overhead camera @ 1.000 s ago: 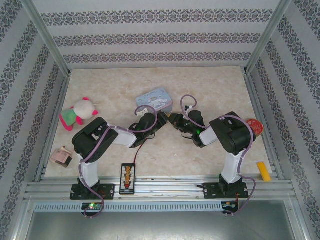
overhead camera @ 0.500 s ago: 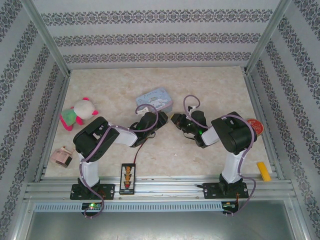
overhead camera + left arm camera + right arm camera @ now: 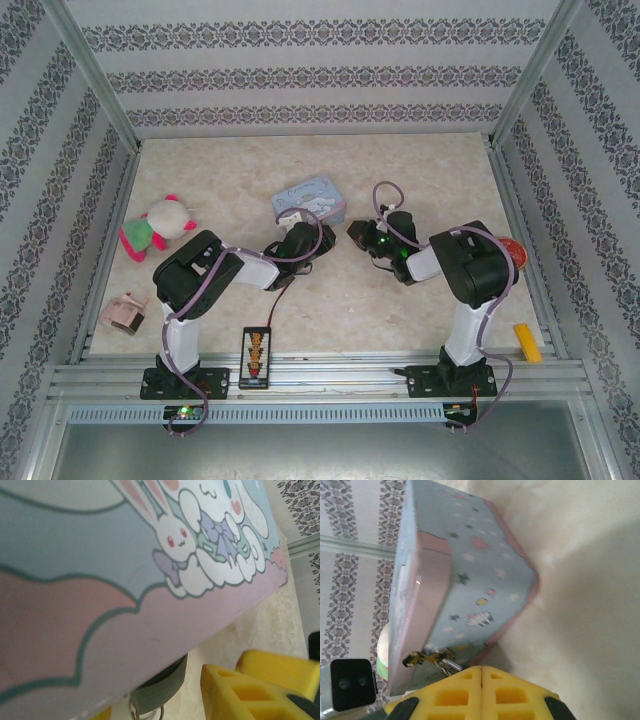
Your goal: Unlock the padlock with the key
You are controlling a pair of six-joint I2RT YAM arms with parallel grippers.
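Observation:
The light-blue tin (image 3: pixel 310 197) stands mid-table, and both grippers are just in front of it. In the left wrist view the padlock (image 3: pixel 159 689), a dark body with thin silvery rings under it, sits half under the tin's lid (image 3: pixel 125 580). It lies between my left gripper's (image 3: pixel 160 711) spread yellow fingers (image 3: pixel 245 695), with a gap on the right side. My right gripper (image 3: pixel 481 672) is shut, its pads pressed flat together. The key (image 3: pixel 427 657) and a silvery ring stick out at the left of its tips. From above, the left gripper (image 3: pixel 303 237) and right gripper (image 3: pixel 357 232) stand apart.
A plush toy (image 3: pixel 160 222) and a pink box (image 3: pixel 125 312) lie at the left. A black strip with orange marks (image 3: pixel 255 355) lies at the near edge between the arm bases. At the right are a red round thing (image 3: pixel 510 250) and a yellow block (image 3: pixel 527 342).
The two grippers, touching tip to tip a second ago, have drawn apart. The right one moved right and slightly back, and the left one barely moved.

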